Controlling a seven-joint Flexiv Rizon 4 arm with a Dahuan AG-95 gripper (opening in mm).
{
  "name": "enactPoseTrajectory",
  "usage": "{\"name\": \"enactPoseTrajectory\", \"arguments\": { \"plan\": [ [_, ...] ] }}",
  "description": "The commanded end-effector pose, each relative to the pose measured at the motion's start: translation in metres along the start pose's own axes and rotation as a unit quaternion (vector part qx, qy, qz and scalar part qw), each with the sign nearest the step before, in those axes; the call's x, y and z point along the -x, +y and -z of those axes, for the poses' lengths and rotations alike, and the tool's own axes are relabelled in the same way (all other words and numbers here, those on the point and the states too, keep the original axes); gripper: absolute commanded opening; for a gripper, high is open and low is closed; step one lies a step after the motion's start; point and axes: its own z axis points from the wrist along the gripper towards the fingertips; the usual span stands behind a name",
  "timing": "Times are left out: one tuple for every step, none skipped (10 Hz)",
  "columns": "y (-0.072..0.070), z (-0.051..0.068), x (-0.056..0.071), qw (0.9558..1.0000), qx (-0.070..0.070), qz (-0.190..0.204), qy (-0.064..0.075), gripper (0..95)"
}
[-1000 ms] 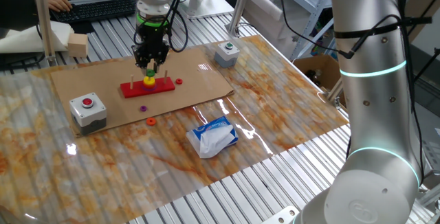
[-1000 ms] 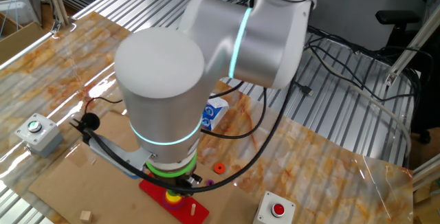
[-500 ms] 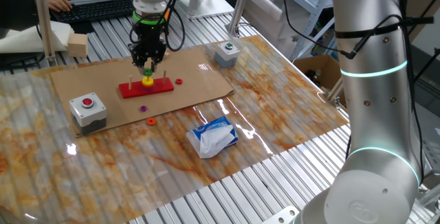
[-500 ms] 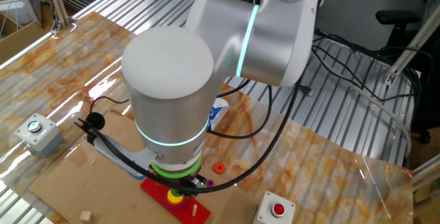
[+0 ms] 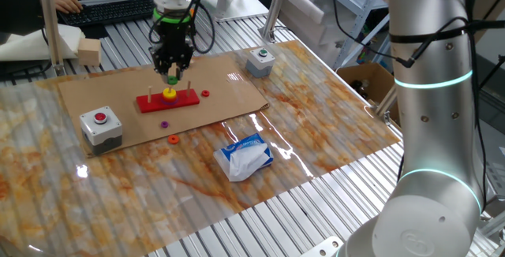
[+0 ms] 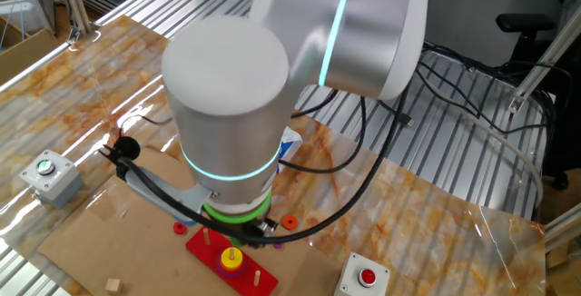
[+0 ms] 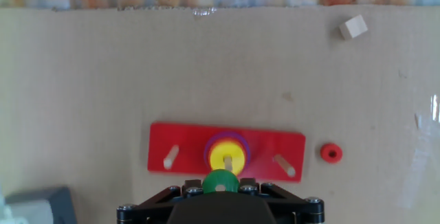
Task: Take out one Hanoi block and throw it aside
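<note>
1. The pincer (image 5: 171, 73) hangs above the middle of the red Hanoi base (image 5: 168, 100), fingers pointing straight down. In the hand view a green Hanoi block (image 7: 220, 181) sits between the fingertips, so the pincer looks closed on it and clear of the peg top.

2. Directly beneath, the middle peg (image 7: 227, 162) carries the remaining stack: a yellow block (image 7: 226, 157) on top, a purple block (image 7: 238, 142) showing round its rim. In that view the green block lies just at the near edge of this stack, almost in line with the peg.

3. The base runs long-ways left to right in the hand view, with a bare peg on either side of the middle one. Any sideways carry along that line would pass over a peg; my judgement is that moving off across the short side is the cleaner way out.

4. Further out on the brown cardboard sheet (image 5: 95, 91), a small red block (image 5: 205, 94) lies just beside one end of the base. A purple piece (image 5: 165, 124) and an orange block (image 5: 173, 139) lie loose on the other long side.

5. Beyond these the tabletop (image 5: 316, 123) holds two button boxes and a tissue pack.
</note>
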Motion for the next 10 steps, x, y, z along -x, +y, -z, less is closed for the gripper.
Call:
{"name": "enactPoseTrajectory", "arguments": {
  "plan": [
    [-0.002,0.001,-0.008,1.0000,0.001,0.003,0.002,0.0],
    [-0.002,0.001,-0.013,1.0000,0.001,0.004,0.002,0.0],
    [-0.002,0.001,-0.018,1.0000,0.000,0.004,0.001,0.0],
    [-0.002,-0.001,-0.022,1.0000,0.000,0.004,0.001,0.0],
    [-0.002,-0.001,-0.024,1.0000,0.000,0.004,0.001,0.0],
    [-0.002,-0.001,-0.027,1.0000,0.000,0.001,0.000,0.0],
    [-0.002,-0.001,-0.028,1.0000,-0.001,0.000,0.000,19.0],
    [-0.002,-0.002,-0.030,1.0000,-0.002,-0.008,-0.001,38.0],
    [-0.002,-0.002,-0.030,1.0000,-0.003,-0.009,-0.001,57.0],
    [-0.001,-0.002,-0.030,0.9999,-0.003,-0.010,-0.001,57.0]
  ]
}}
